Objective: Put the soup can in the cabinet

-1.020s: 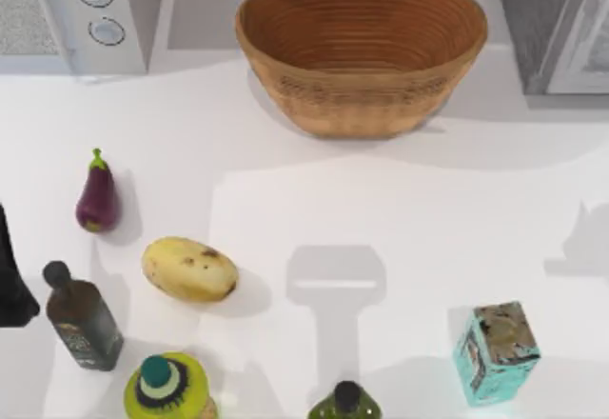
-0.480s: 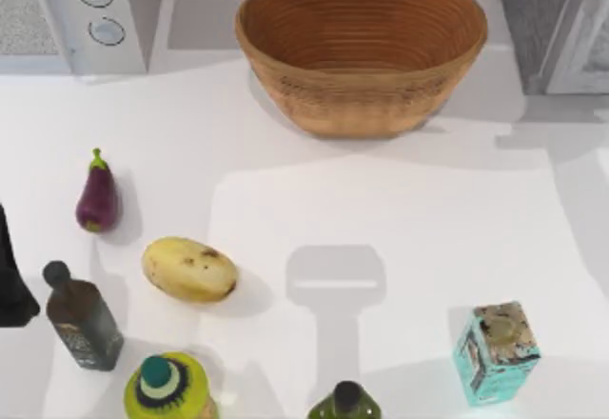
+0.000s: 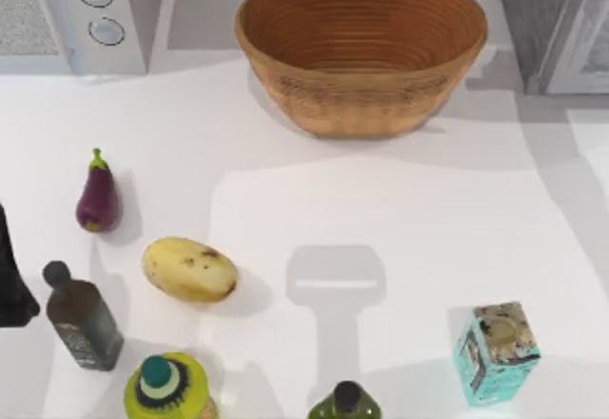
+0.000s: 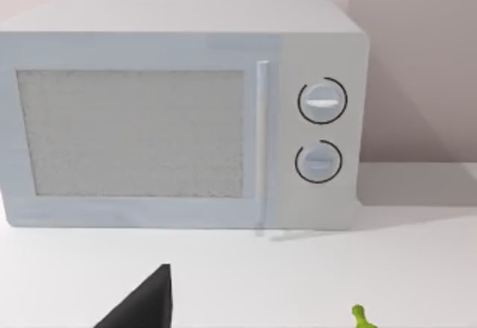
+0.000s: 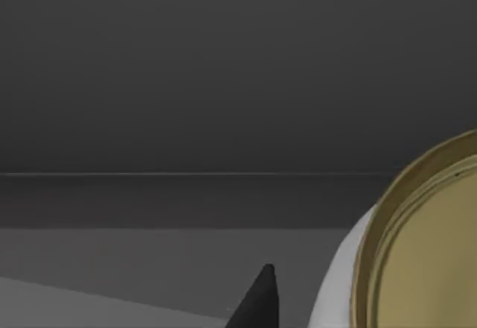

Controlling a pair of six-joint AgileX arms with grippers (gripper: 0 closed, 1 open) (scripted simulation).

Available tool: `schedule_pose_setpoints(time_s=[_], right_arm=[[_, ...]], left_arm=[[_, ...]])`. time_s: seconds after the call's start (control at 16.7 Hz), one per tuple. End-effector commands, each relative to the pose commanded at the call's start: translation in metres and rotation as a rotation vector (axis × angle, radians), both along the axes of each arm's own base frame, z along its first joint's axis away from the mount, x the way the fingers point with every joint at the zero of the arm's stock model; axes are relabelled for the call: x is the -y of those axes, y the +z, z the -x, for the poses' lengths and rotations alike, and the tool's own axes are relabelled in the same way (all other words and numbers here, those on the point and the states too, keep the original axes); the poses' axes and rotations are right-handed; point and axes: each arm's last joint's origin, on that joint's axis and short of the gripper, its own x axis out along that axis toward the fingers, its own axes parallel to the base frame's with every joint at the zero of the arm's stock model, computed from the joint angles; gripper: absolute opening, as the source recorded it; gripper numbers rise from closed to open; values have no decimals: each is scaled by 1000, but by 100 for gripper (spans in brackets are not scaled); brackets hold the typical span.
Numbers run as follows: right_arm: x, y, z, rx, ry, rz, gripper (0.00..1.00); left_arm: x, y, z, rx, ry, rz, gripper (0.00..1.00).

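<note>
Grey cabinet interior (image 5: 223, 82), gold-topped soup can (image 5: 425, 246)

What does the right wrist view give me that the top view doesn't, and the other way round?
Right wrist view: the soup can, its gold top close beside the right claw's fingertip, in front of dark grey walls. Top view: basket, microwave, eggplant, potato, teal carton, bottles, and the parked left arm at the left edge. Shared: probably the cabinet, grey outside at the top view's top right, likely those dark walls inside.
</note>
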Motion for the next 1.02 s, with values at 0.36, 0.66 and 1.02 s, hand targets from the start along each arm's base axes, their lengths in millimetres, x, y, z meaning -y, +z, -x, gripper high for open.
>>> schedule_pose_setpoints(time_s=[0.36,0.66,1.02], right_arm=[[0,1,-3,0,-3,-2,0],[-3,6,-28,-26,-3,3,0],[-5,31,-90,-6,-3,0,0]], left_arm=[[0,0,0,0,0,0,100],[0,0,0,0,0,0,100],[0,0,0,0,0,0,100]])
